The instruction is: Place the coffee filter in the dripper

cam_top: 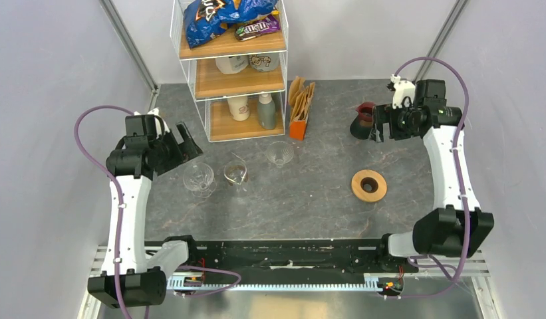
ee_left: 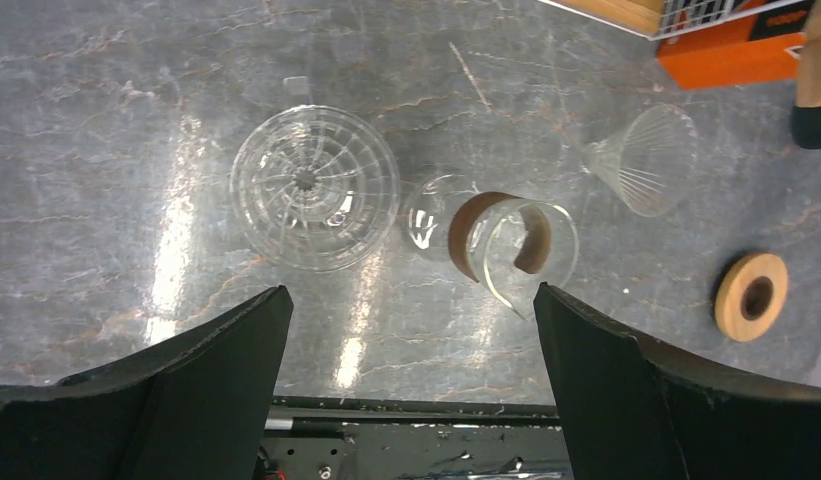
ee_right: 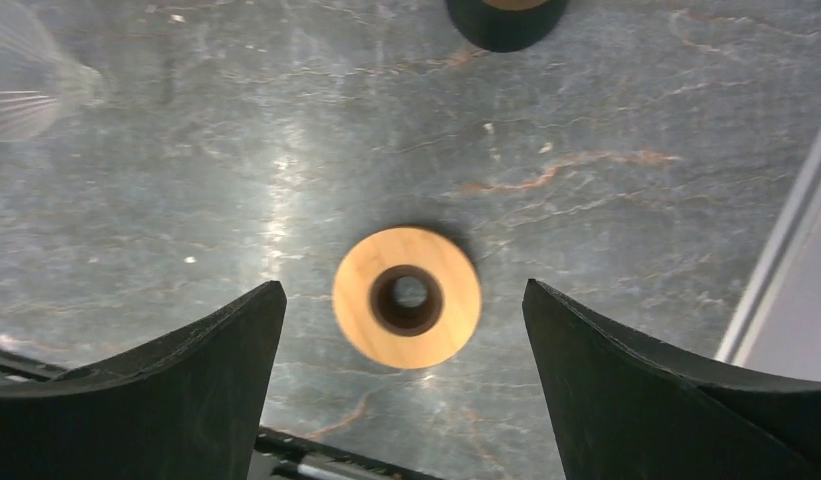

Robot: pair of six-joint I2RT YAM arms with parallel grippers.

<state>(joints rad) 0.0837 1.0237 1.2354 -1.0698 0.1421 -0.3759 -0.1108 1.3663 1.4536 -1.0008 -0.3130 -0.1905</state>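
Top external view: the dripper is a clear glass cone with fine ribs. The left wrist view looks down into its mouth, where the ribs run like spokes to a small centre hole. It stands on the counter, well left of the wooden ring. The coffee filters are thin brown paper sheets, fanned and standing on edge in an orange holder, behind the ring and to its left. Counting from the left, there is one ribbed dripper, one glass vessel with a brown collar, one second glass cone, one holder, one ring and one dark cup. One wire rack of three shelves stands at the back. The filters number several, but the sheets overlap too much to count. The dripper's mouth faces up, so its axis is upright. Whether the second cone stands or lies on its side cannot be told. The pack of filters has its long axis running from the near side toward the back wall, and the sheets rise above the holder. The left hand hangs far left of the ring beside the dripper, jaws spread wide and holding nothing. The right hand hangs behind the ring, also spread wide and empty. In the right wrist view the ring lies on the counter between its two fingers.
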